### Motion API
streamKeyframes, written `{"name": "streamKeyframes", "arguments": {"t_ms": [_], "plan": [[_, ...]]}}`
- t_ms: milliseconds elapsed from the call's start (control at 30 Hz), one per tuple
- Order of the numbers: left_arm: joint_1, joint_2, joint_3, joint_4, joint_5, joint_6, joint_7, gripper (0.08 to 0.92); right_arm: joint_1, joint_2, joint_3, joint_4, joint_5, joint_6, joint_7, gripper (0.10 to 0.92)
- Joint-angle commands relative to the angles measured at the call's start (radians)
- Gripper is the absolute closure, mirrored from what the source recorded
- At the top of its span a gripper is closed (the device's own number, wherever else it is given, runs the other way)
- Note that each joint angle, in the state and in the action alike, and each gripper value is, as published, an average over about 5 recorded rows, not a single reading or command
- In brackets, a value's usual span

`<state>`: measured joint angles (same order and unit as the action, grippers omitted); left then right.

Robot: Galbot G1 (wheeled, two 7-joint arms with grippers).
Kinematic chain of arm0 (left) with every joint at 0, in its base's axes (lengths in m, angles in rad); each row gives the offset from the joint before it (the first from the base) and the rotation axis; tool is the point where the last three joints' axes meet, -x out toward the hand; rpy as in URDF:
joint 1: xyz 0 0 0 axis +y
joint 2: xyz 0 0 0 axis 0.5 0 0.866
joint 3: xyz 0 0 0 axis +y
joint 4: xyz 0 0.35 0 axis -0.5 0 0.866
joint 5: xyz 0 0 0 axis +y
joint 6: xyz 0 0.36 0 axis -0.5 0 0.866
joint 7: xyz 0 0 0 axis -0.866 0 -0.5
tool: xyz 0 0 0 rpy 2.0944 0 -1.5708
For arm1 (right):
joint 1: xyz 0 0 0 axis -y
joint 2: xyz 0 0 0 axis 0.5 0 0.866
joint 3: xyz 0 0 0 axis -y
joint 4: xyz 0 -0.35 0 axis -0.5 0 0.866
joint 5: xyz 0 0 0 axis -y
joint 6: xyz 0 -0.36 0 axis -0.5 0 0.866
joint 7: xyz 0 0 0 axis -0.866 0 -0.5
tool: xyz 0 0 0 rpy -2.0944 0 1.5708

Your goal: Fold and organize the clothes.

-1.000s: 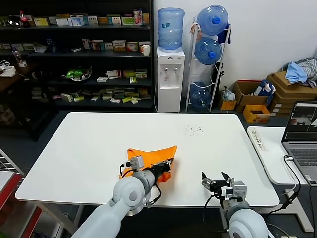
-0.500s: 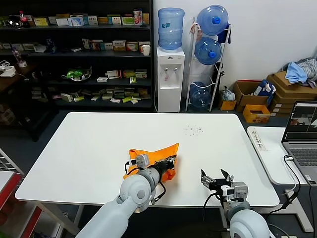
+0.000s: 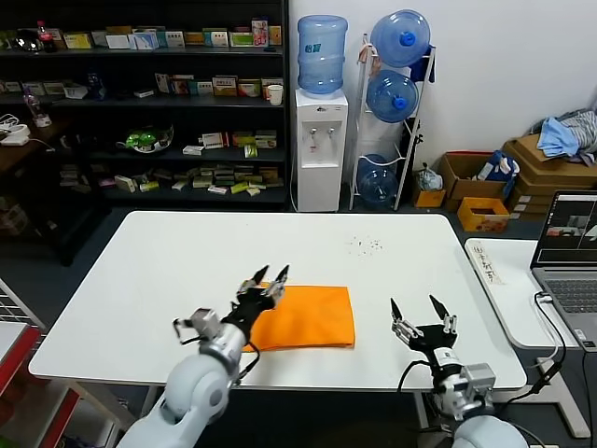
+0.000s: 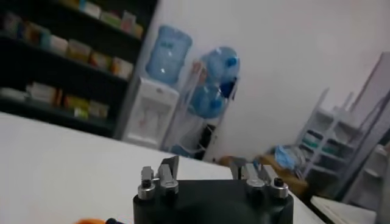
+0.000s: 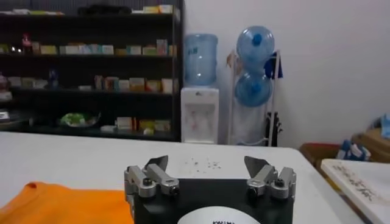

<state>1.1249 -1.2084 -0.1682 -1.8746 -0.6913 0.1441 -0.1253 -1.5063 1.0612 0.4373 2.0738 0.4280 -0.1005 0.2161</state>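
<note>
The left gripper (image 3: 270, 277) hovers open at the left edge of the orange T-shirt (image 3: 306, 317), which lies folded flat on the white tabletop (image 3: 140, 271), no lettering showing. The right gripper (image 3: 422, 313), open and empty, hangs just right of the shirt; behind the tabletop, a dispenser (image 3: 320, 147) carries a blue water bottle (image 3: 322, 40).

This is an indoor lab or test room dressed partly as a small shop. Dark shelving (image 3: 149, 103) along the back wall is stocked with rows of small boxed goods. Beside it stands a white water dispenser (image 3: 320, 140) with a blue bottle on top, next to a rack of spare water bottles (image 3: 396, 103). Cardboard boxes (image 3: 471, 191) sit on the floor, and an open laptop (image 3: 569, 247) rests on a side desk beside the white table (image 3: 168, 271).
</note>
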Motion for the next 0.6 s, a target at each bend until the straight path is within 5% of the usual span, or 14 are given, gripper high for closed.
{"name": "streamKeyframes", "arguments": {"t_ms": [33, 267, 600], "plan": [[0.57, -0.051, -0.462, -0.025, 0.286, -0.514, 0.37, 0.358, -0.299, 0.117, 0.259, -0.053, -0.17, 0.463, -0.236, 0.203], [0.607, -0.129, -0.532, -0.001, 0.301, -0.627, 0.444, 0.192, -0.322, 0.181, 0.305, -0.117, -0.176, 0.577, -0.298, 0.203], [0.586, -0.155, -0.549, 0.002, 0.296, -0.645, 0.471, 0.177, -0.282, 0.208, 0.288, -0.123, -0.169, 0.588, -0.323, 0.203]]}}
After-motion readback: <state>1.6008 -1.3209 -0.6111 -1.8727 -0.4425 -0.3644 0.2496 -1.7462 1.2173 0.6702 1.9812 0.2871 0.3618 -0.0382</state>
